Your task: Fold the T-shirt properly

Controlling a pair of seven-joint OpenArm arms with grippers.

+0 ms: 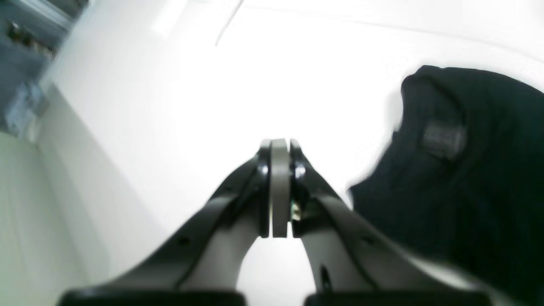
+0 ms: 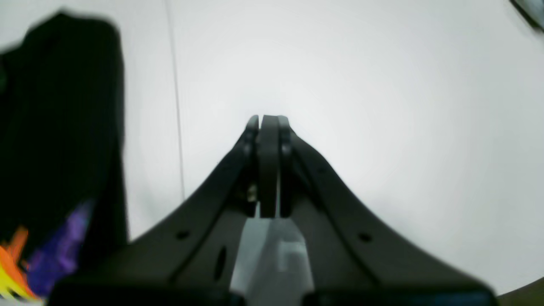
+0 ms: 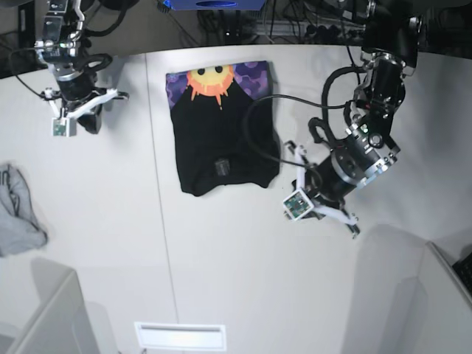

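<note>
The black T-shirt (image 3: 221,125) lies folded into a rectangle at the table's far middle, with the orange-yellow sun face and purple hexagons at its far end. It shows at the right of the left wrist view (image 1: 459,170) and at the left of the right wrist view (image 2: 59,127). My left gripper (image 1: 279,142) is shut and empty, just right of the shirt's near corner in the base view (image 3: 310,188). My right gripper (image 2: 267,118) is shut and empty, over bare table left of the shirt in the base view (image 3: 87,122).
A small light-grey cloth (image 3: 18,214) lies at the table's left edge. A black cable (image 3: 258,110) from the left arm loops over the shirt's right side. A white strip (image 3: 181,335) sits at the near edge. Grey panels stand at both near corners.
</note>
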